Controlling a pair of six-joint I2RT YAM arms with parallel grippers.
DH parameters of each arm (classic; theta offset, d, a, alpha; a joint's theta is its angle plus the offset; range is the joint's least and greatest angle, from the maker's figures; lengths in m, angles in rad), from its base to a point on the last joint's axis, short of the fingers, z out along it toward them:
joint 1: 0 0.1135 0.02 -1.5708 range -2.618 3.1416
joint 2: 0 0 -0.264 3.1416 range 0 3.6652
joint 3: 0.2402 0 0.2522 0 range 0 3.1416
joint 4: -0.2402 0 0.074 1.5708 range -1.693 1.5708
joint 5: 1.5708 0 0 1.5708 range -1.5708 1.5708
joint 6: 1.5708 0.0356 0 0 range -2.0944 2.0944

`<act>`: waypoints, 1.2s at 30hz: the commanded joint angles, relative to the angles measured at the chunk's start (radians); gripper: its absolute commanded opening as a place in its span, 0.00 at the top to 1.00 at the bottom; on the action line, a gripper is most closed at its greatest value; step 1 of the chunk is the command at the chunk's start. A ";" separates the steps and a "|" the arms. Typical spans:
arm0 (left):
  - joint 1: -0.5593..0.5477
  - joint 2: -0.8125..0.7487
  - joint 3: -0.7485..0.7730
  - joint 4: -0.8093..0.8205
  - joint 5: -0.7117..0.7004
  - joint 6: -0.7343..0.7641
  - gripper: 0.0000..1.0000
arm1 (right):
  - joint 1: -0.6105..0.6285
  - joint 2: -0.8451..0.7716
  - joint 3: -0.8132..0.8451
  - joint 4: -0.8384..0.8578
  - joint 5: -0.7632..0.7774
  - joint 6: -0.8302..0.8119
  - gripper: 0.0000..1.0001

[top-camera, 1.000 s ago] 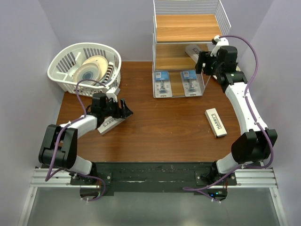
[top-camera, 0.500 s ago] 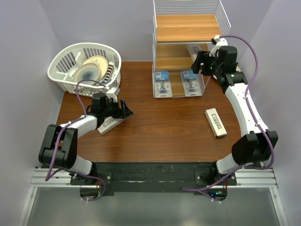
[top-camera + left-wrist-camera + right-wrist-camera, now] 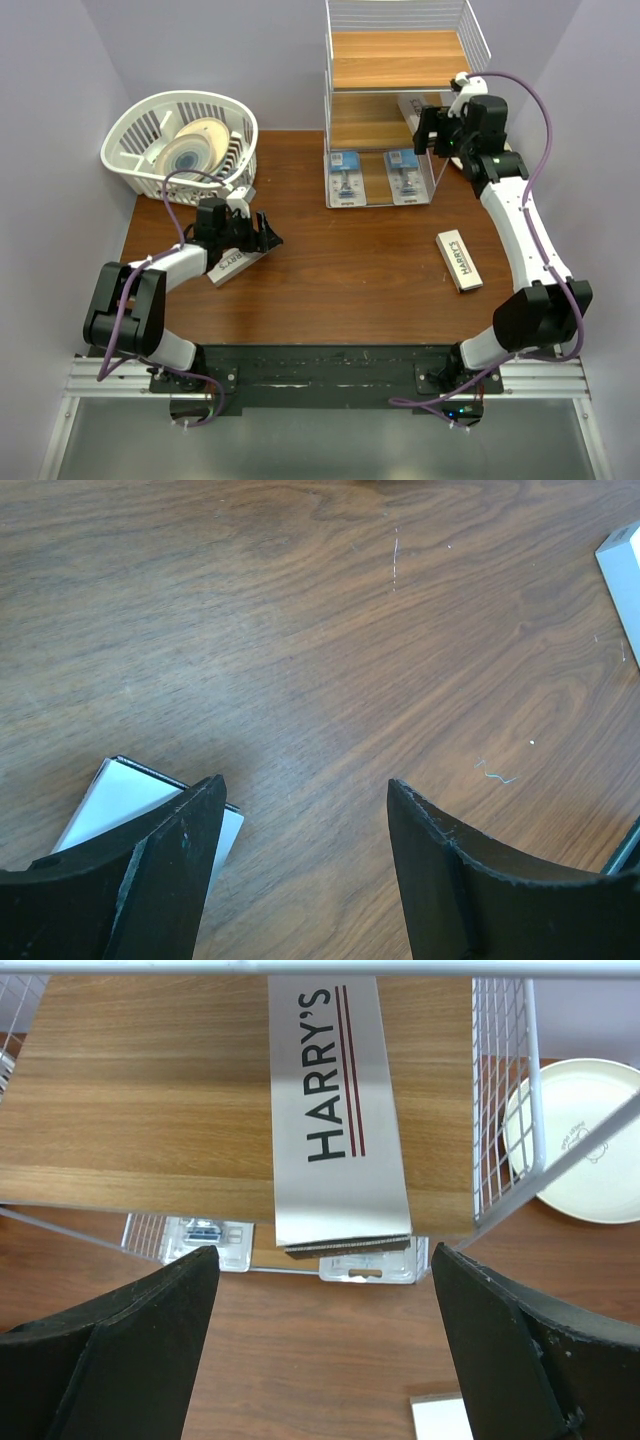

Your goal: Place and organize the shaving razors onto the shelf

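The counter (image 3: 350, 270) is smooth brown wood with a wavy grain and a few fine scratches. At the upper middle of the top view stands the shelf (image 3: 395, 60), a tall rack of thin white wire with flat light-brown wooden tiers. On the right of its middle tier lies the first razor box (image 3: 335, 1110). It is long, narrow, matte white card with "HARRY'S" in dark letters and two thin red lines beside them, and its near end pokes just past the tier's edge. The right tool (image 3: 322, 1258) hangs just before that end, its black rough-edged fingers spread wider than the box and holding nothing. At the shelf's lowest level the left blister pack (image 3: 344, 178) and the right blister pack (image 3: 405, 176) lie flat side by side, clear plastic over blue-white cards. The second razor box (image 3: 459, 259) lies alone on the counter at the right of the frame. The third razor box (image 3: 230, 265) lies at the lower left, partly under one finger of the left tool (image 3: 305, 788), which stands wide with only bare wood between its fingers. At the upper left sits a white slatted plastic basket (image 3: 140, 150) holding round plates (image 3: 195, 145). Another cream plate (image 3: 585, 1140) lies on the counter outside the shelf's wire side.
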State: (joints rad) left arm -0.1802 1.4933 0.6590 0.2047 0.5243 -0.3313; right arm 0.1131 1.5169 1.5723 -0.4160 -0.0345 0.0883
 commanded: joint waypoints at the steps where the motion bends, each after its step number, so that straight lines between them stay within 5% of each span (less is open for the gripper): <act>1: -0.005 -0.001 0.024 0.048 0.008 -0.003 0.29 | 0.003 0.032 0.043 0.063 0.010 -0.030 0.06; 8: -0.005 -0.001 0.019 0.048 0.005 -0.002 0.29 | 0.003 0.071 0.040 0.094 0.013 -0.048 0.05; 17: -0.005 0.012 0.019 0.050 0.002 -0.003 0.29 | 0.002 0.074 0.023 0.117 0.002 -0.075 0.32; 25: -0.005 0.039 0.036 0.059 0.008 -0.011 0.30 | 0.002 0.065 0.002 0.106 0.063 -0.062 0.43; 36: -0.008 0.055 0.037 0.068 0.008 -0.018 0.29 | 0.003 0.029 -0.012 0.085 0.209 -0.018 0.46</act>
State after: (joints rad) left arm -0.1802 1.5375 0.6659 0.2333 0.5247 -0.3401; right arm 0.1154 1.5932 1.5658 -0.3408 0.0605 0.0345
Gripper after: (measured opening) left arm 0.706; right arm 0.571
